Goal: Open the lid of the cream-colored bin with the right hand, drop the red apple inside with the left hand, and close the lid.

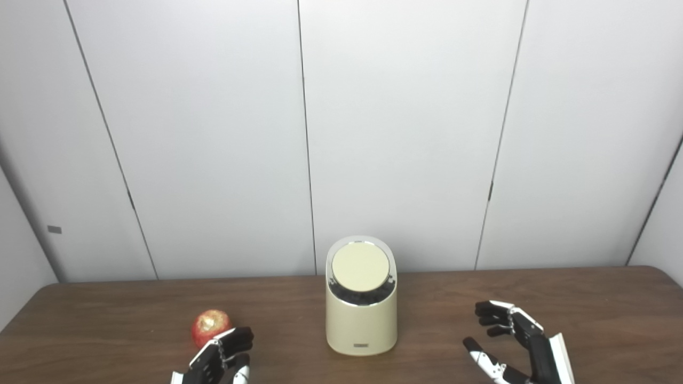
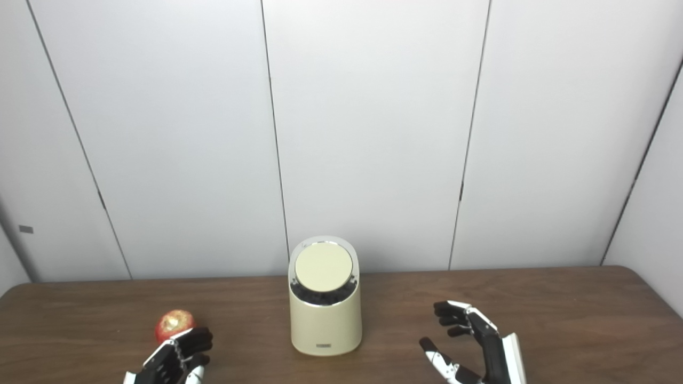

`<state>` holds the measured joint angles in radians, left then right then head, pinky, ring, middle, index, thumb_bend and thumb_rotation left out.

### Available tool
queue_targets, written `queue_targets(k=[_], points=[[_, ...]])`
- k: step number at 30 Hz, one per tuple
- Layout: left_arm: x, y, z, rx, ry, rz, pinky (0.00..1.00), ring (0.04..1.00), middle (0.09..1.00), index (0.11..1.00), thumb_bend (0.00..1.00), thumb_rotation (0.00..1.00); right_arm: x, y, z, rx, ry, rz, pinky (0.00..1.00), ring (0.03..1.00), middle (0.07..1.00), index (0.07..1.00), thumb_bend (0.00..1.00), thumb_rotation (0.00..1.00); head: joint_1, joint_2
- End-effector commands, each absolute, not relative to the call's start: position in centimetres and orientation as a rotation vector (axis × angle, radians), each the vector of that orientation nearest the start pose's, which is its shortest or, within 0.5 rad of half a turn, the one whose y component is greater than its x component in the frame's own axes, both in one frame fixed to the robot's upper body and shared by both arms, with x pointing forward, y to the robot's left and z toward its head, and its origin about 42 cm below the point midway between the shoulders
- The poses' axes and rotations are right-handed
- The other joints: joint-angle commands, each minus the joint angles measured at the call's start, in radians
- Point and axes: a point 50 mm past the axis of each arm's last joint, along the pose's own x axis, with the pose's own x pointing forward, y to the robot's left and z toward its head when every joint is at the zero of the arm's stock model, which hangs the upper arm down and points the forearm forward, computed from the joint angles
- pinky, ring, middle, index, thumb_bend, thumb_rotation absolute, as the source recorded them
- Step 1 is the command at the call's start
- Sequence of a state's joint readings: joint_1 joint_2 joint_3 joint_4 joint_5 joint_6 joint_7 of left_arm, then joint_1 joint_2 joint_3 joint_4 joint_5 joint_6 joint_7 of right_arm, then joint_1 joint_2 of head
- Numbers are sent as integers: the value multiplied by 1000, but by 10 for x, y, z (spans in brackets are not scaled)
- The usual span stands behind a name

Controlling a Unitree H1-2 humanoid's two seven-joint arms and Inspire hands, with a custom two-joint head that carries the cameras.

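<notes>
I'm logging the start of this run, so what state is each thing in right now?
Cream-colored bin: upright on the table, lid closed.
Red apple: resting on the table, not held.
Left robot hand: open, just in front of the apple.
Right robot hand: open, holding nothing, apart from the bin.

Brightness: even and bright, diffuse light from above.
Wall panels (image 1: 405,133): pale, nearly washed out, slightly darker toward the left edge.
Table (image 1: 587,309): soft sheen on the brown wood, with faint shadows.
Bin (image 1: 361,298): small glare on the chrome ring around the lid.
Apple (image 1: 211,325): bright highlight on top.
Sharpness: mildly soft overall, both views alike.
Edges: panel seams lean outward toward the sides.
</notes>
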<state>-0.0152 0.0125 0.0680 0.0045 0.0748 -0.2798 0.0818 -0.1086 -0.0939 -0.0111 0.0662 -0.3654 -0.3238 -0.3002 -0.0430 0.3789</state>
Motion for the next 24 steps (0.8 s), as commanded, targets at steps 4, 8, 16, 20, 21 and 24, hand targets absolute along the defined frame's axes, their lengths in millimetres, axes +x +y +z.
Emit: queue_targets(k=[4, 8, 16, 20, 21, 24], points=[[286, 235, 110, 80, -281, 134, 673, 729, 727, 708, 174, 103, 295, -229, 101, -395, -327, -197, 533, 614, 641, 632, 279, 134, -1, -1], [285, 235, 110, 81, -282, 133, 675, 727, 725, 705, 176, 102, 295, -228, 101, -400, -326, -197, 534, 617, 643, 633, 277, 117, -1, -1], [285, 235, 111, 84, -286, 137, 665, 721, 721, 703, 179, 92, 294, -228, 102, -406, -324, -198, 534, 619, 646, 636, 275, 110, -2, -1], [286, 233, 111, 86, -284, 136, 665, 723, 721, 702, 178, 116, 295, -230, 104, -397, -354, -206, 520, 608, 641, 634, 280, 110, 0, 3], [286, 233, 111, 83, -285, 135, 665, 724, 722, 703, 177, 117, 294, -231, 106, -404, -366, -210, 517, 609, 643, 635, 278, 123, 1, 4], [287, 233, 111, 82, -282, 136, 671, 726, 724, 704, 177, 124, 294, -231, 117, -423, -410, -213, 498, 602, 640, 638, 279, 188, 0, 7]])
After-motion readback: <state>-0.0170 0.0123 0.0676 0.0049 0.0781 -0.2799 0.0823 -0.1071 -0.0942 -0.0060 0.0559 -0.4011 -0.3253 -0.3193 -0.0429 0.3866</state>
